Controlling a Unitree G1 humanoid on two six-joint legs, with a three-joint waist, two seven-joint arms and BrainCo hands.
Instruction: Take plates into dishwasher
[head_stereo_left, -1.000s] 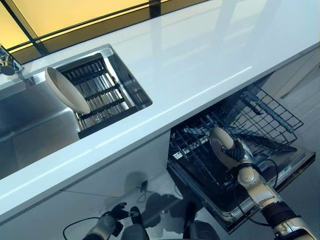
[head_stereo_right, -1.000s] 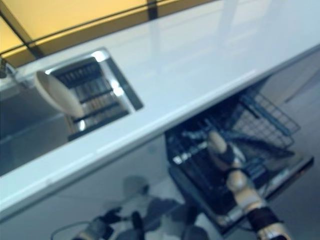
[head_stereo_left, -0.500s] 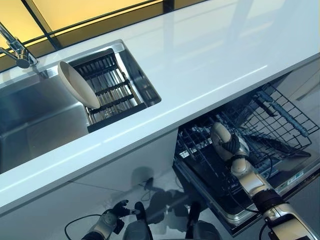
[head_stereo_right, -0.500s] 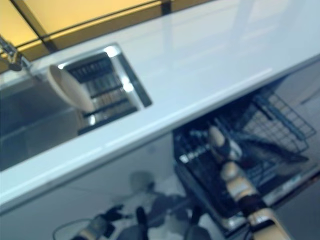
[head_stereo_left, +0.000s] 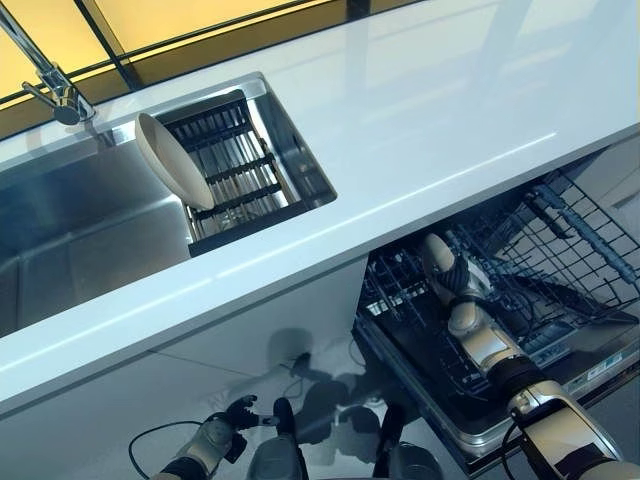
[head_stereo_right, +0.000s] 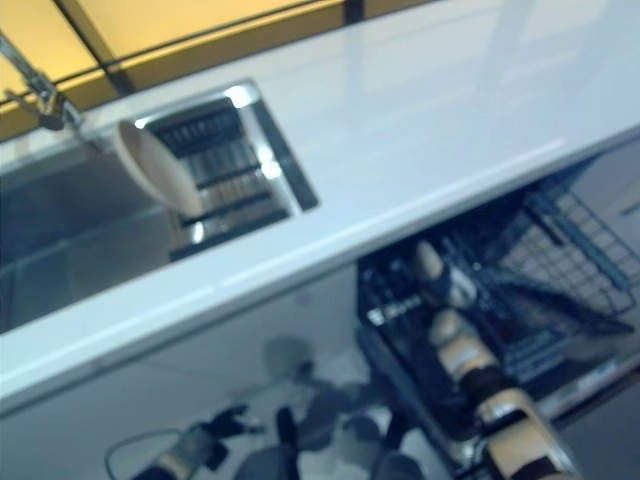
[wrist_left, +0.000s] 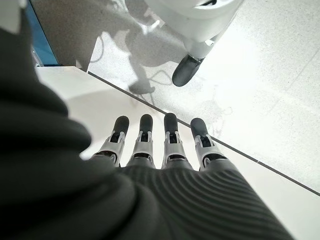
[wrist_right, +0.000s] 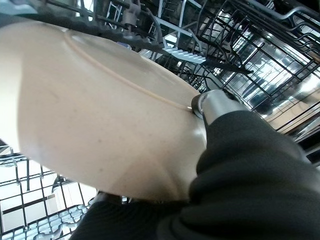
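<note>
1. Our left hand (wrist_left: 165, 150) hangs low over the floor, fingers straight, empty.
2. Our right hand (head_stereo_left: 462, 290) clamps one cream plate (wrist_right: 90, 105) on edge over the dishwasher rack (head_stereo_left: 560, 240); we judge this the loading step. Next we must line the rim up with a gap between tines, then lower it.
3. A second plate (head_stereo_left: 172, 173) waits leaning in the sink's drying rack (head_stereo_left: 245, 175): two plates counted.

— Where was the plate (wrist_right: 95, 115)?
— It was cream and round, held on its edge by the right hand over the dishwasher rack (head_stereo_left: 560, 250). Another plate (head_stereo_left: 172, 160) leaned in the sink rack (head_stereo_left: 235, 165).
</note>
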